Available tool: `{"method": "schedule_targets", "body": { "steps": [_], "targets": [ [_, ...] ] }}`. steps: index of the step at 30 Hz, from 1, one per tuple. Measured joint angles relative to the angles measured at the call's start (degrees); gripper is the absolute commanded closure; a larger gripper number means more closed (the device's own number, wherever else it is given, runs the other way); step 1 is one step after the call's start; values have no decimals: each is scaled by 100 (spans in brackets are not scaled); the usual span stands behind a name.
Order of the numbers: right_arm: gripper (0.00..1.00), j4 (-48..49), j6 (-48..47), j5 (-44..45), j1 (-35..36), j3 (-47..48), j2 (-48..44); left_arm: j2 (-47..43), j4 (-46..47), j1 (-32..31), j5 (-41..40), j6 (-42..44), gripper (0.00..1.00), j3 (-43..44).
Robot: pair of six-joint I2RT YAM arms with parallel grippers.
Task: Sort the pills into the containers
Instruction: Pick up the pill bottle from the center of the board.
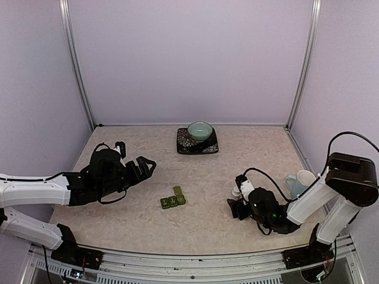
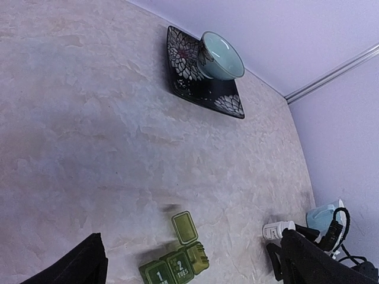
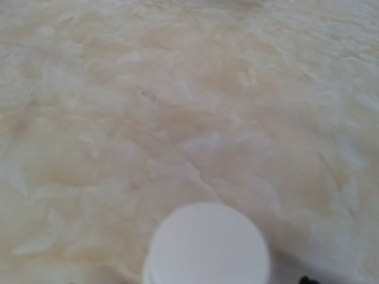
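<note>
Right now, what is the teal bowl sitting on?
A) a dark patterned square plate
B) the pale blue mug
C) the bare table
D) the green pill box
A: the teal bowl rests on a dark patterned square plate, whose floral surface shows around the bowl's base.

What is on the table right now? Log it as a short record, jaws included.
containers: dark green three-compartment strip, central; one end lid open, two shut
white bottle: at the right jaws; grip unclear
left jaws: open, empty, above the table
bowl: teal bowl on black patterned plate
mug: pale blue, at the right edge
pills: none visible
</note>
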Motion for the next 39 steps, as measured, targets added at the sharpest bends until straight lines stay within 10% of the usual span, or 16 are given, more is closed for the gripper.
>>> {"method": "schedule_targets", "body": {
  "steps": [16,39],
  "targets": [
    [70,935,-186,-216,-122,81,619,-98,-166,0,0,170,1,11],
    [68,-695,-1117,-3364,625,769,-1521,511,-704,-1578,1165,2518,3,1781]
  ]
}}
